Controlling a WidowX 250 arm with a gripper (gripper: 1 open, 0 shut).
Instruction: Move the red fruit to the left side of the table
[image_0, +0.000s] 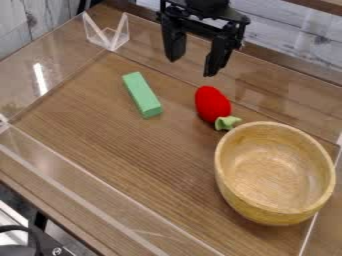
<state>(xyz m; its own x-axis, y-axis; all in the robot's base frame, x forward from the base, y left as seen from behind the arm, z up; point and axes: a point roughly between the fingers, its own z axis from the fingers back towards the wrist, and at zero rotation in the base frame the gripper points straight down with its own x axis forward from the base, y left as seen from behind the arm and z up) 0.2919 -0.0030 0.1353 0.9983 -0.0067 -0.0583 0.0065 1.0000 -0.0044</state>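
The red fruit (211, 103) lies on the table (120, 150), right of centre, its pale green cap pointing toward the front right. My gripper (197, 58) hangs above and slightly behind it, fingers pointing down and spread apart with nothing between them. The black fingers (215, 60) stand clear of the fruit, not touching it.
A green rectangular block (142, 94) lies left of the fruit. A round tan wooden bowl (275, 170) sits at the front right, close to the fruit's cap. Low clear acrylic walls (40, 70) border the tabletop.
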